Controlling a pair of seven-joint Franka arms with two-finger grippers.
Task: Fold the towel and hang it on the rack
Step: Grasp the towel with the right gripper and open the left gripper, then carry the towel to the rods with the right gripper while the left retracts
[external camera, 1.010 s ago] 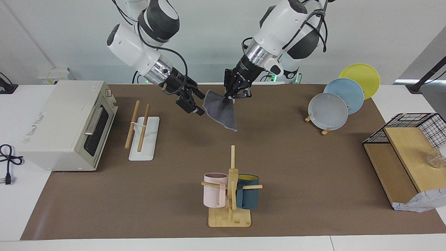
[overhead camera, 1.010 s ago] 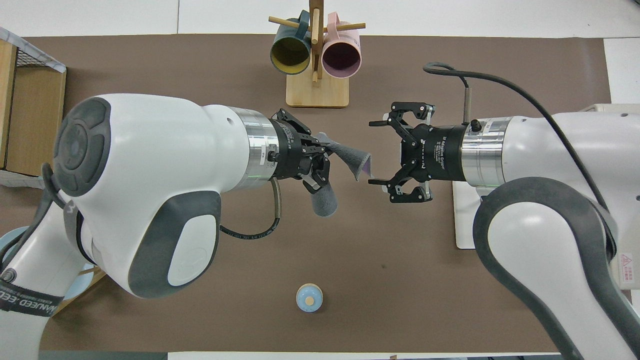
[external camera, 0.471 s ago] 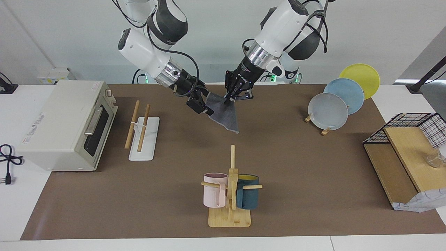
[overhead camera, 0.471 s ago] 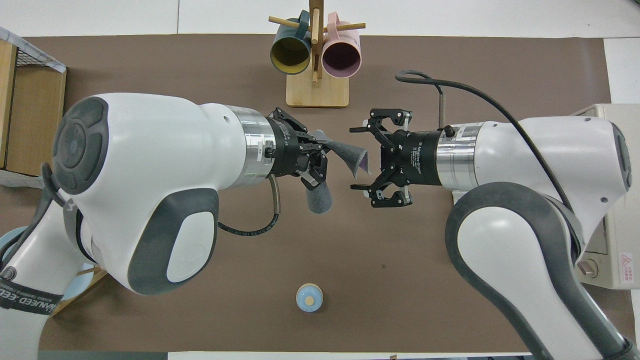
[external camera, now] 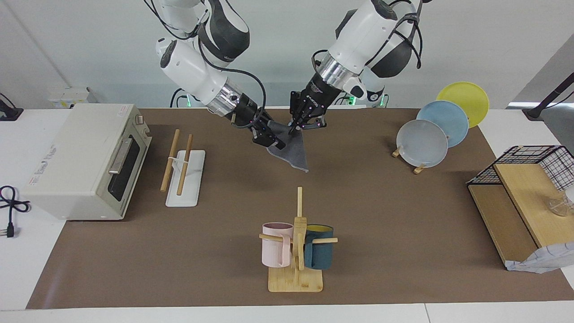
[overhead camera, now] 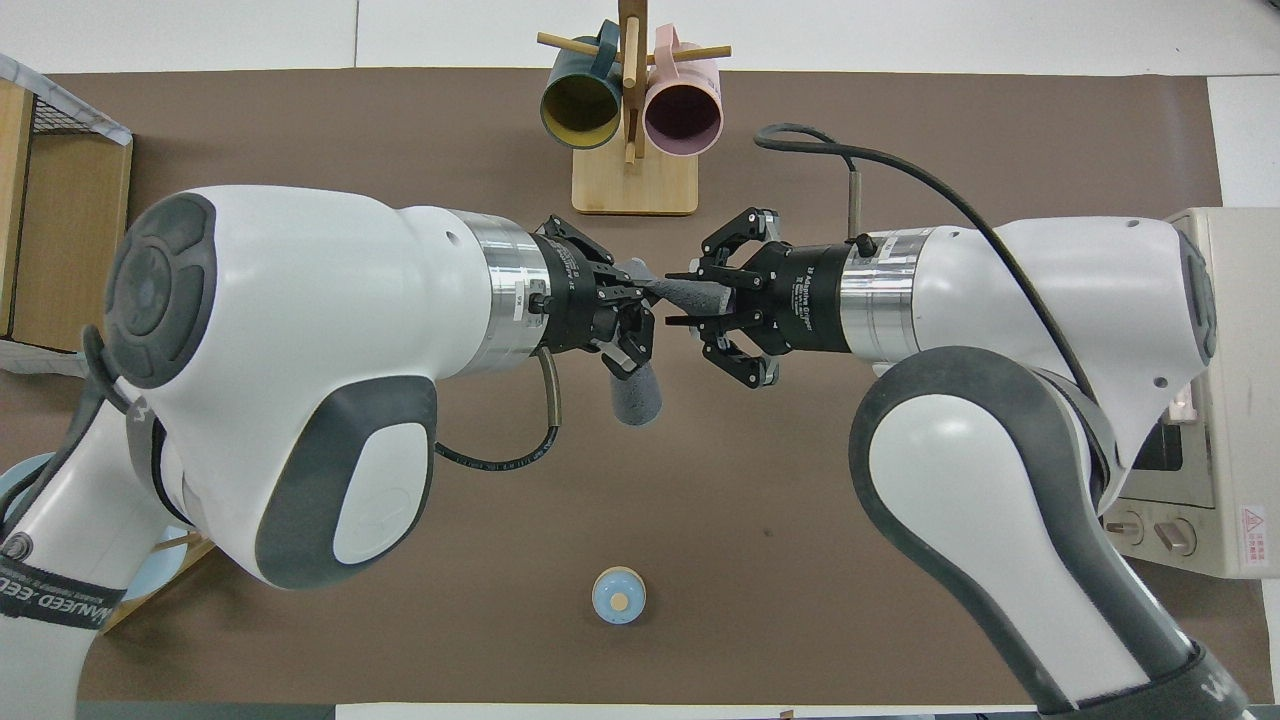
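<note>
The towel (external camera: 292,151) (overhead camera: 636,396), dark grey face outward, hangs in the air over the mat's middle, near the robots' edge. My left gripper (external camera: 296,129) (overhead camera: 645,302) is shut on one top corner. My right gripper (external camera: 270,138) (overhead camera: 683,300) has reached the opposite top corner, and its fingers are closing on the cloth there. The two grippers face each other, almost touching. The rack (external camera: 191,180), a white base with two wooden rods, stands on the mat toward the right arm's end, beside the oven. In the overhead view the right arm hides it.
A toaster oven (external camera: 80,161) (overhead camera: 1222,420) sits at the right arm's end. A mug tree (external camera: 297,244) (overhead camera: 632,160) with two mugs stands farther from the robots. Plates on a stand (external camera: 422,143) and a wire basket on a wooden shelf (external camera: 522,197) occupy the left arm's end. A small blue bottle (overhead camera: 619,595) stands near the robots.
My right gripper moved in toward the left gripper, reached the towel's free corner, and its fingers are closing around it. The left gripper kept its hold, barely moving.
</note>
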